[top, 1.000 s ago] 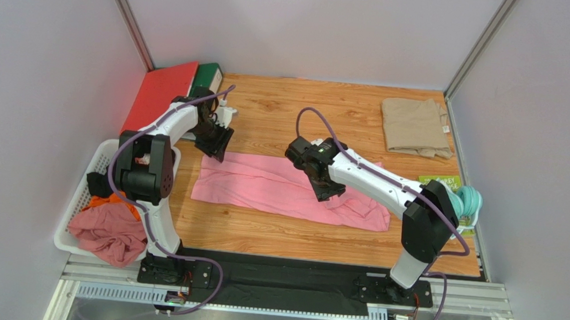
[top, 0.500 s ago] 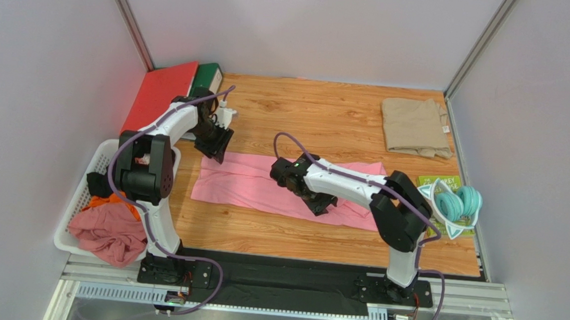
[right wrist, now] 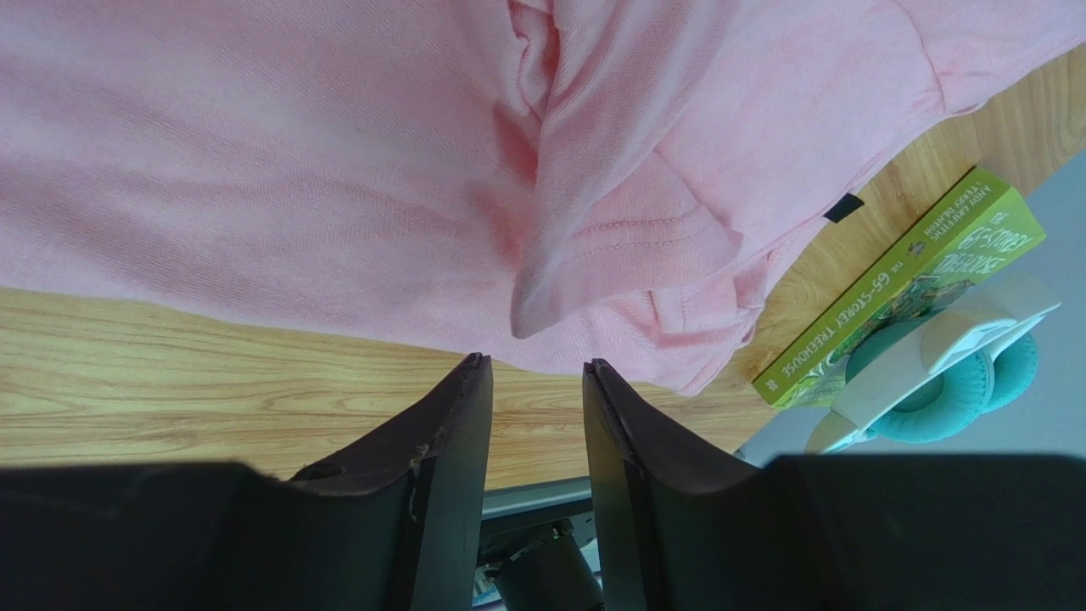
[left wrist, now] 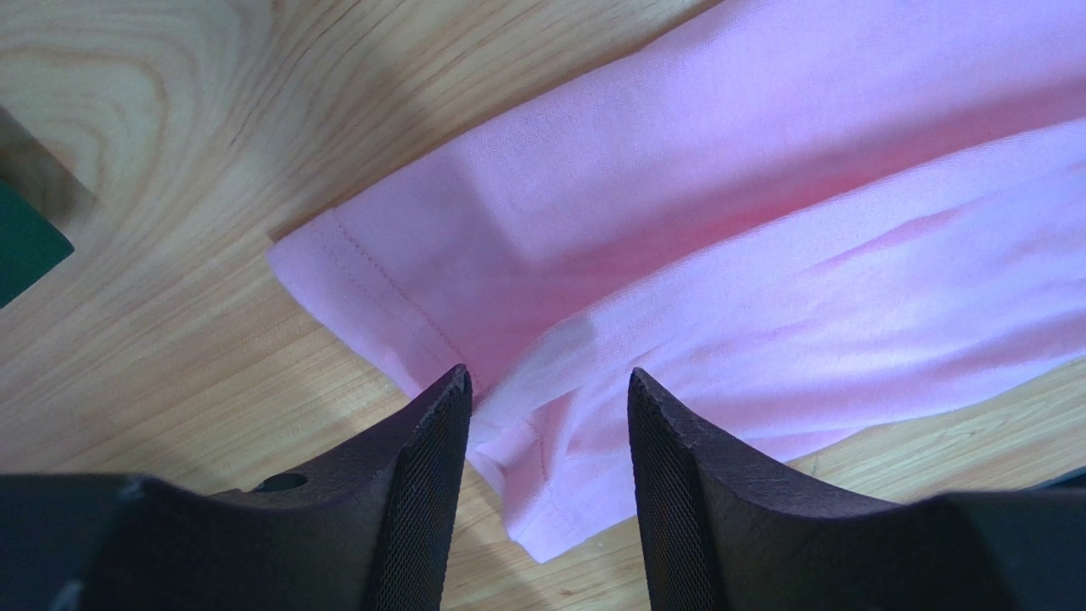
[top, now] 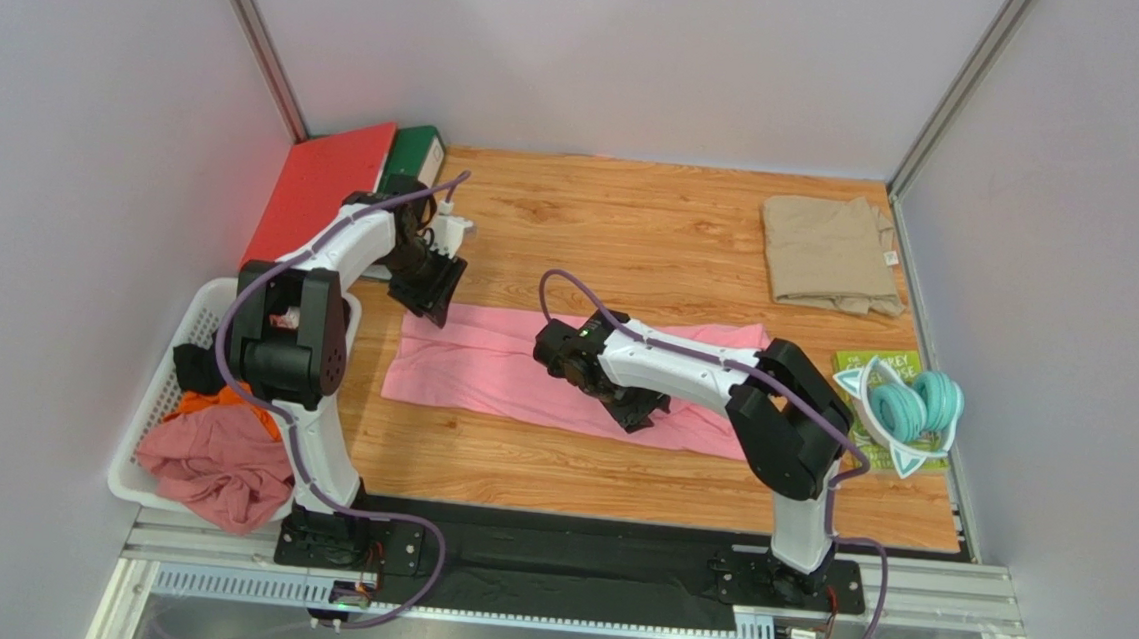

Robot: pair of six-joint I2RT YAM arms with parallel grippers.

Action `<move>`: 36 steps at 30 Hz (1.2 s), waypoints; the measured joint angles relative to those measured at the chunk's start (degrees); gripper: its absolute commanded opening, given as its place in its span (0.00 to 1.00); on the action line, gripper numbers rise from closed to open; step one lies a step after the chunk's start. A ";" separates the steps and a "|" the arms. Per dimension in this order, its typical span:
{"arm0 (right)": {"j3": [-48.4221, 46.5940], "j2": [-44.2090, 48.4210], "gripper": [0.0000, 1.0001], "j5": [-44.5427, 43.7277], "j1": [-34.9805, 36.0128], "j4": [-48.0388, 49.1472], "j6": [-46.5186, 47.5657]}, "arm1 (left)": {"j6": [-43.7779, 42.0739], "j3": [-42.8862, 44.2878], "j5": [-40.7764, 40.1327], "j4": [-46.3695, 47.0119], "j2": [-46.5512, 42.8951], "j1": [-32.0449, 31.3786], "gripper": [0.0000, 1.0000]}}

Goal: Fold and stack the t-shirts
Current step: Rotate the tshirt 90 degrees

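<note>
Right gripper (right wrist: 532,367) slid left over pink t-shirt (top: 486,359), jaws apart; left gripper (left wrist: 548,379) likewise apart.

**Wooden worktop (top: 656,251), viewed from above.** A pink tee (top: 482,366) lies across the middle as a long band folded lengthwise. Its left end is directly under the left gripper (top: 432,292). Its bunched right part runs from under the right gripper (top: 642,412) off to that gripper's right. A folded beige tee (top: 832,255) lies in the far right corner, well beyond the right gripper. A red folder (top: 321,190) and a green book (top: 419,151) lie in the far left corner, just behind the left gripper. A lime book (right wrist: 899,293) lies at the right edge, to the right of the right gripper and near the pink tee's end.
</note>
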State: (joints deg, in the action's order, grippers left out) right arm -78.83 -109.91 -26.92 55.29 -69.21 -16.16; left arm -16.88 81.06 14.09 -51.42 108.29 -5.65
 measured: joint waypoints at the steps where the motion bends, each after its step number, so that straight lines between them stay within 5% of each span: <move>1: 0.00 -0.04 0.37 -0.02 -0.07 0.07 0.00 | 0.00 0.00 0.00 0.02 0.00 0.00 0.56; 12: -0.24 -2.36 0.29 0.04 -0.94 4.02 -0.02 | -0.09 0.48 0.00 -0.17 0.00 0.00 0.56; 23: 1.33 -2.40 0.01 -0.02 -3.26 6.16 -0.02 | -0.39 0.50 -0.04 -0.22 -0.15 0.00 0.56; 36: -4.70 -2.38 0.00 4.15 -1.18 2.16 -3.34 | -0.37 0.50 0.17 -0.26 -0.20 0.00 0.56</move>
State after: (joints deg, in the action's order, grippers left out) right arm -83.53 -112.29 -22.76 54.11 -67.05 -19.51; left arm -17.26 81.56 14.26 -51.68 108.09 -5.65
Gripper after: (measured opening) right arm 0.010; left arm 0.556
